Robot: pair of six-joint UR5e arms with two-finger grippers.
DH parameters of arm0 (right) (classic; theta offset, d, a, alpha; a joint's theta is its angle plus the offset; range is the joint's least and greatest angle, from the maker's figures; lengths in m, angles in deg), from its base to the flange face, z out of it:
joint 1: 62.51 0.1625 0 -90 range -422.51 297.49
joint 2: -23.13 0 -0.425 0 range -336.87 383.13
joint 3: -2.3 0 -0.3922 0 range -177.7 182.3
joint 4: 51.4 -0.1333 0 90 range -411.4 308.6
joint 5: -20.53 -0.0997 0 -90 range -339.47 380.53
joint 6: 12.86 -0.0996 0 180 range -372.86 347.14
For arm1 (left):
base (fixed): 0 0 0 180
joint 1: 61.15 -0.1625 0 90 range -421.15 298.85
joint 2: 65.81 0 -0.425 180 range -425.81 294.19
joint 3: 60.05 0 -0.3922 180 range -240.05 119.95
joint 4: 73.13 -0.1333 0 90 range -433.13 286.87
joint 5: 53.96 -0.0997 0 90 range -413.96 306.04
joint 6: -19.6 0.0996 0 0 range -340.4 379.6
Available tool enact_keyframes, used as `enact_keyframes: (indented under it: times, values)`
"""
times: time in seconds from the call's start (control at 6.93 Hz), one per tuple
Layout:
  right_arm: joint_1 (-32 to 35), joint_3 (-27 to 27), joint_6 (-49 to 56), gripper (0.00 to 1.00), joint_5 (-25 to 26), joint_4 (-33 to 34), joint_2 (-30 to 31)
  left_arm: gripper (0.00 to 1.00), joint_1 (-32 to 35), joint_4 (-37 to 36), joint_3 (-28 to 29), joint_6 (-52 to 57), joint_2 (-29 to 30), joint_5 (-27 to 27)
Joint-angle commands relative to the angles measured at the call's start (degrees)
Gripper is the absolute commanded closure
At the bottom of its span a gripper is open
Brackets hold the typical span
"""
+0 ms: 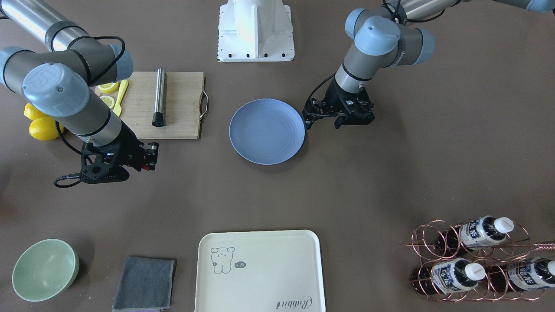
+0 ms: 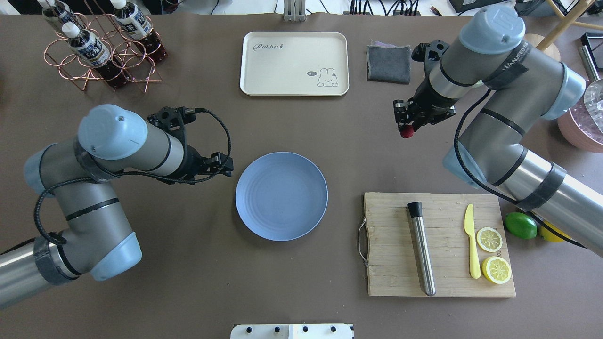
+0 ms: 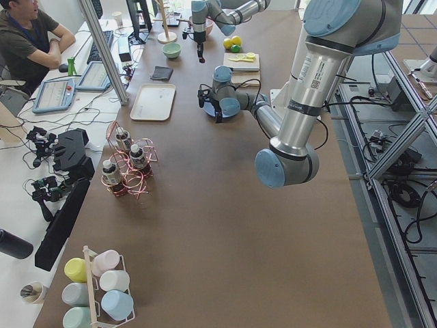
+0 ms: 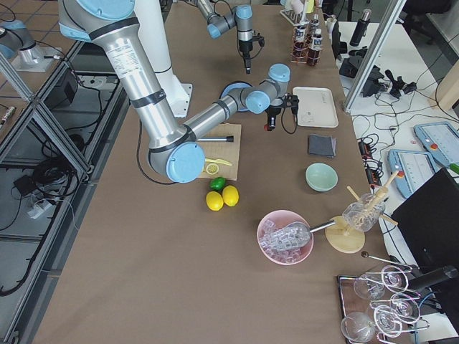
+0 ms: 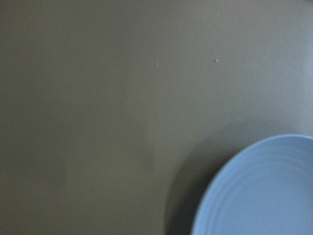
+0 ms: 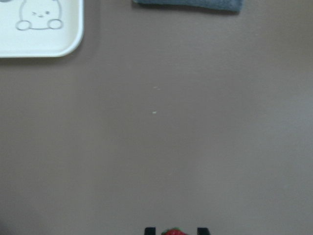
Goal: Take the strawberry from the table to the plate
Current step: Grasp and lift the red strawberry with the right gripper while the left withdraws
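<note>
Well apart from the plate (image 2: 281, 196), a small dark red strawberry (image 2: 407, 133) is clamped by the right gripper (image 2: 406, 130); the left gripper is wide open.

We see open brown-grey table (image 2: 362, 160) between the round light-blue plate (image 2: 281, 196) and the right gripper (image 2: 406, 130), which is clamped on the small red strawberry (image 2: 407, 134). The left gripper (image 2: 227, 165) hangs just beside the plate's opposite rim. The wooden cutting board (image 2: 391, 226), bearing a steel muddler (image 2: 421, 254), lies near the plate. The cream rectangular tray (image 2: 294, 63) lies well beyond it.

Opposite steep views over one plate (image 1: 266, 131)
</note>
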Motion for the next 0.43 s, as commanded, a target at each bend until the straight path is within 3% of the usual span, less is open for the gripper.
enact_keyframes:
  times: [0.0,0.29]
  values:
    - [-6.21,-2.87,-13.79,1.00,3.50,1.95,-6.56,0.03,9.14,-0.10,-0.50,14.15,-5.90,5.80]
    - [-18.23,-1.83,-22.36,1.00,13.76,1.87,-12.10,0.03,17.95,-0.10,0.64,26.92,-10.83,12.33]
